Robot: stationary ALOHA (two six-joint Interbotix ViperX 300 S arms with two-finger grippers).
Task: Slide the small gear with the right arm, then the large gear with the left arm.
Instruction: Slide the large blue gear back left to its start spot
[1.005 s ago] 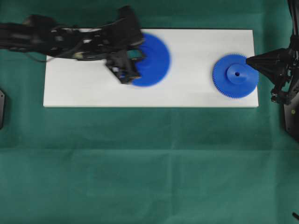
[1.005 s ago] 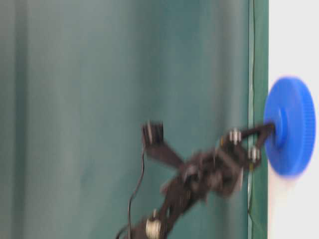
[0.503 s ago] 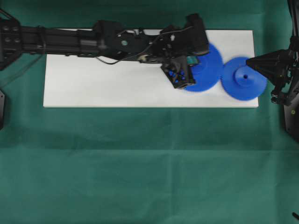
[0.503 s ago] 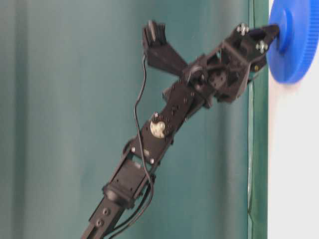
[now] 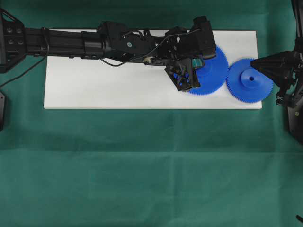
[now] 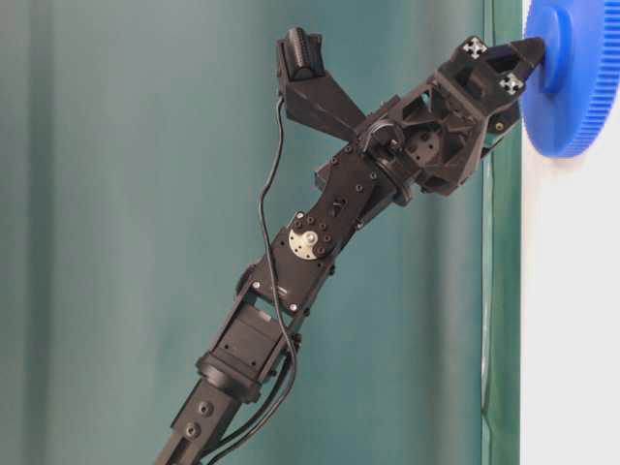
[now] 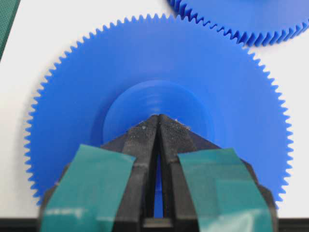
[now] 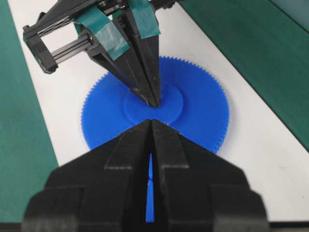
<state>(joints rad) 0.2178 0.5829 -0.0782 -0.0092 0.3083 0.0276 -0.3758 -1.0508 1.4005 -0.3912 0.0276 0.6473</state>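
The large gear [image 5: 214,75] lies on the white board [image 5: 94,85], right of its middle. Its teeth meet those of the small gear [image 5: 250,82] at the board's right end. My left gripper [image 5: 201,63], reaching across from the left with teal patches on its fingers, is shut. Its tips [image 7: 158,118] press on the large gear's raised hub [image 7: 154,96]. My right gripper [image 5: 253,61] is shut, its point over the small gear's far rim. In the right wrist view the large gear [image 8: 203,106] lies ahead, and the small gear shows as a blue sliver between the shut fingers.
Green cloth [image 5: 151,165] covers the table around the board. The left arm [image 5: 71,42] stretches along the board's far edge. The small gear sits close to the board's right edge [image 5: 259,71].
The left gripper has pushed the large gear rightward along the board until it met the small gear. The small gear has shifted slightly right. The right gripper has stayed in place.
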